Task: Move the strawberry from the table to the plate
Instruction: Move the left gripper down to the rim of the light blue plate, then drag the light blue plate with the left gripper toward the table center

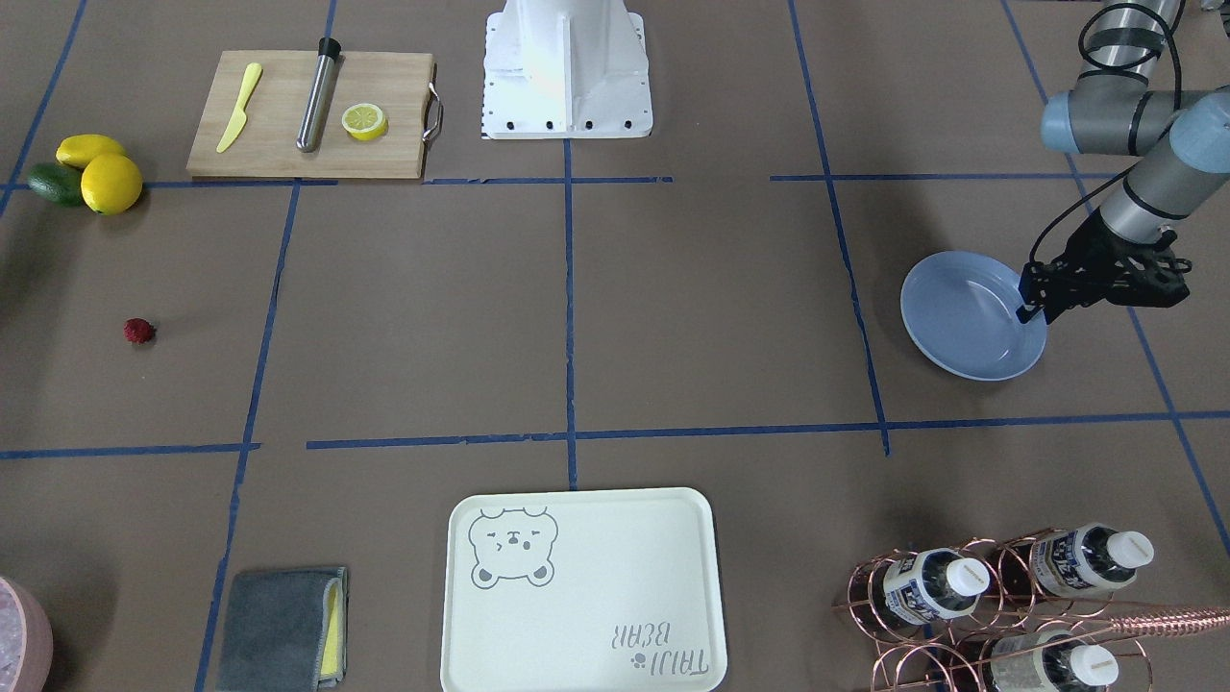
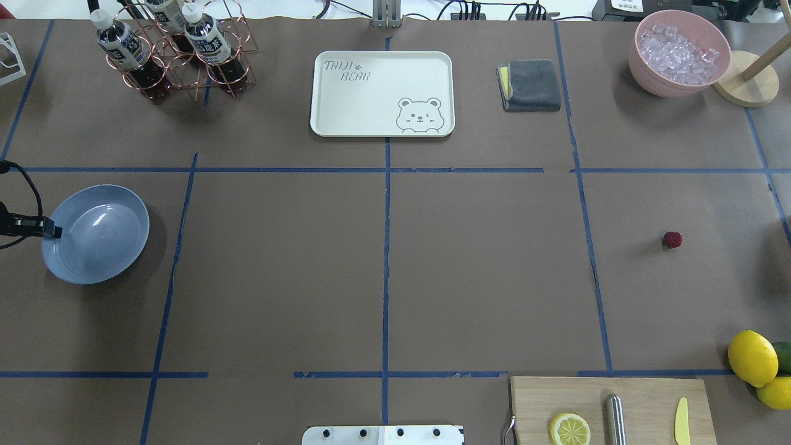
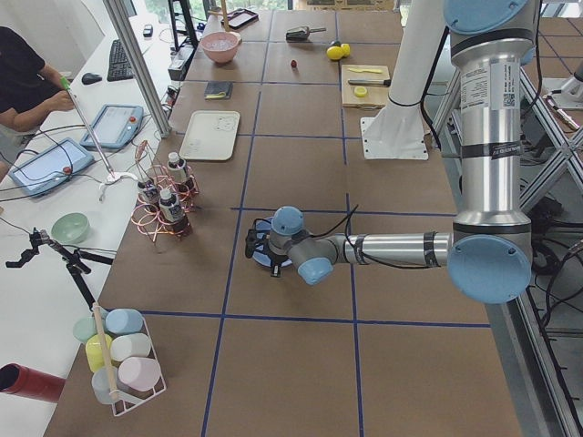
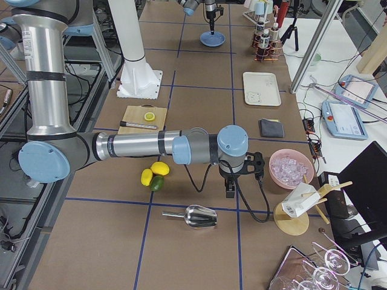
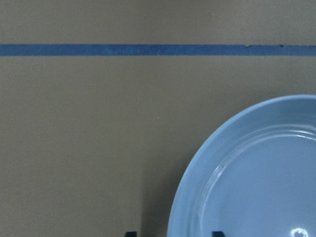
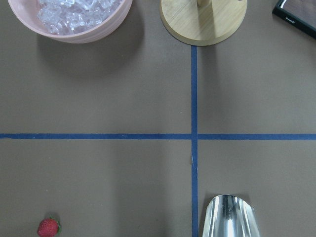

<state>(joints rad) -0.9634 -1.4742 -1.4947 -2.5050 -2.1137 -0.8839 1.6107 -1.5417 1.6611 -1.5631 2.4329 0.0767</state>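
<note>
The strawberry (image 1: 138, 331) (image 2: 672, 239), a small dark-red berry, lies alone on the brown table (image 1: 673, 317) on my right side, and shows at the lower left of the right wrist view (image 6: 48, 227). The light-blue plate (image 1: 971, 317) (image 2: 96, 235) (image 5: 256, 173) rests far off on my left side. My left gripper (image 1: 1033, 308) (image 2: 52, 232) (image 5: 173, 234) is at the plate's outer edge, closing, its fingertips straddling the rim. My right gripper (image 4: 230, 190) hangs above the table near the ice bowl. It is wide open.
Two lemons and an avocado (image 1: 96, 173) sit near the cutting board (image 1: 307, 115), which holds a lemon half, a knife and a metal rod. A bear tray (image 1: 581, 591), grey cloth (image 1: 283, 630), bottle rack (image 1: 999, 605), ice bowl (image 2: 680, 52) and metal scoop (image 6: 229, 217) line the edges.
</note>
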